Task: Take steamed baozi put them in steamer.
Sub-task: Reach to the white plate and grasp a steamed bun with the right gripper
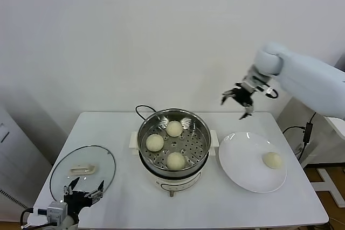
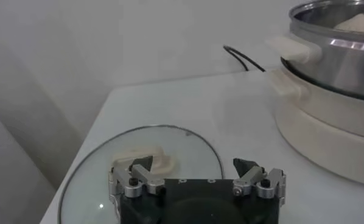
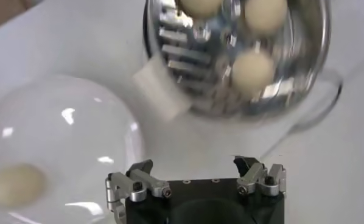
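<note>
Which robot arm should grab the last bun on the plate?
The right one, probably. The right gripper hangs open above the table near the plate holding the last bun. The left gripper sits far off by the glass lid, across the steamer.

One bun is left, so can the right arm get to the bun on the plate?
Probably yes. The right gripper is open and empty, up behind the plate, and nothing covers the last baozi.
</note>
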`<state>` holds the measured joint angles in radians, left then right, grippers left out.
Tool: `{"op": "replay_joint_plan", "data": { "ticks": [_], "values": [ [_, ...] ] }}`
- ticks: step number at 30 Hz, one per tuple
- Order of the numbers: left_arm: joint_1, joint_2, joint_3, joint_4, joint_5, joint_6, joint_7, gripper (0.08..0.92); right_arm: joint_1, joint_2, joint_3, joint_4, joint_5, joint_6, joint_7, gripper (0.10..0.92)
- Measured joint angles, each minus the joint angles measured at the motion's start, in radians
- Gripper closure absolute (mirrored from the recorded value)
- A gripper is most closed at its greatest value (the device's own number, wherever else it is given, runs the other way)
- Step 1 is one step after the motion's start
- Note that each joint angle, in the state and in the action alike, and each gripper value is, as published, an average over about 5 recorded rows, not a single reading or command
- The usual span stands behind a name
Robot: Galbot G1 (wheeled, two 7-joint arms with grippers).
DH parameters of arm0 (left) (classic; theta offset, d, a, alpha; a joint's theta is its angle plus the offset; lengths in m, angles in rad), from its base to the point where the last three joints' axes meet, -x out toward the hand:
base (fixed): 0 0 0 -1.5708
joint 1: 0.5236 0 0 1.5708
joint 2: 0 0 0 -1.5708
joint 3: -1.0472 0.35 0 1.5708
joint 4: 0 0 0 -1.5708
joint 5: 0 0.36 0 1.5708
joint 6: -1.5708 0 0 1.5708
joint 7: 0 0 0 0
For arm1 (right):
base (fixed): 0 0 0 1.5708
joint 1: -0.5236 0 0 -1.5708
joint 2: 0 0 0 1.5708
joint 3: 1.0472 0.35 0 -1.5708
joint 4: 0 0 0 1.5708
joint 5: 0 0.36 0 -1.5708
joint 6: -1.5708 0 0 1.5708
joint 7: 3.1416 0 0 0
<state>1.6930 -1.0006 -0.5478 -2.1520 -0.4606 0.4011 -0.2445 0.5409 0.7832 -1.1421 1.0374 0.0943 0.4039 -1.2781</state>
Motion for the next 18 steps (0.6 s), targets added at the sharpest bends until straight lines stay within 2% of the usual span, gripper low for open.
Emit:
{"op": "replay_joint_plan", "data": {
  "ticks": [18],
  "values": [
    [-0.01, -0.006, 0.006, 0.01, -0.001, 0.004, -0.001, 0.177, -0.174, -0.089, 0.047, -0.16, -0.008, -0.067, 0.019, 0.203]
  ]
}}
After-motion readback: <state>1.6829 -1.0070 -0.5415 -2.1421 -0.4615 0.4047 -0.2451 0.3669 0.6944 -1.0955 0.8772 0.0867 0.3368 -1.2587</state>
